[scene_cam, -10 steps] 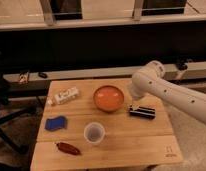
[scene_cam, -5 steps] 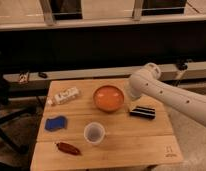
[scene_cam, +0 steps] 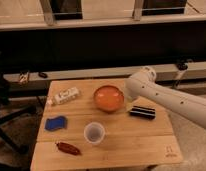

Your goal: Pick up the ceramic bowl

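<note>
— Where is the bowl to be found?
— The orange bowl [scene_cam: 108, 97] is seen at the back middle of the tabletop [scene_cam: 146, 142], behind the white cup [scene_cam: 94, 133].
— And the pincer?
— The pincer [scene_cam: 129, 98] is poised, released, at the bowl's right rim (largely hidden by the arm); nothing is gripped.
— How should the bowl be taken?
— Glazed ceramic is judged stiff, slippery, breakable and fairly heavy; the rim should be pinched firmly.

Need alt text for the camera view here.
A white robot arm reaches from the right, its end effector at the right rim of a glossy orange ceramic bowl on a wooden table; a small white cup stands nearby.
</note>
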### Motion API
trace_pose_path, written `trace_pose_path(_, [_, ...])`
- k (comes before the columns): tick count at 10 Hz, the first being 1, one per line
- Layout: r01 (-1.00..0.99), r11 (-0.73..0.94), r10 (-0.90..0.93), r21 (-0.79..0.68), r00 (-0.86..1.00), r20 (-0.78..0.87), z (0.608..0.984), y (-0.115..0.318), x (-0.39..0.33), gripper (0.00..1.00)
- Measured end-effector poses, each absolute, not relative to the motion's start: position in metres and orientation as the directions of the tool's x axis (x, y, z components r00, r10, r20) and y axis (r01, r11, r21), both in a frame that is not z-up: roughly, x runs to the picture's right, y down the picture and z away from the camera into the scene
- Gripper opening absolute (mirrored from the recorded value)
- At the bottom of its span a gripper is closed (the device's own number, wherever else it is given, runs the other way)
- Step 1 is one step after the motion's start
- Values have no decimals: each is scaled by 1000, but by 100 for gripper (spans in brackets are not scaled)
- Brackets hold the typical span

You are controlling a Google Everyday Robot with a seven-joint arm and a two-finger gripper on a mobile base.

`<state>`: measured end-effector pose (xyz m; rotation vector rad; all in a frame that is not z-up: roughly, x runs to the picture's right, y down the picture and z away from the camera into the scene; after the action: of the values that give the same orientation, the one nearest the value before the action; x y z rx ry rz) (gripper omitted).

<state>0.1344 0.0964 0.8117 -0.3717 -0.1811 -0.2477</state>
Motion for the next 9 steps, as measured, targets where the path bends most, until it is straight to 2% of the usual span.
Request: trace_pose_path(9, [258,903,-175,-345,951,254,854,101,124,80])
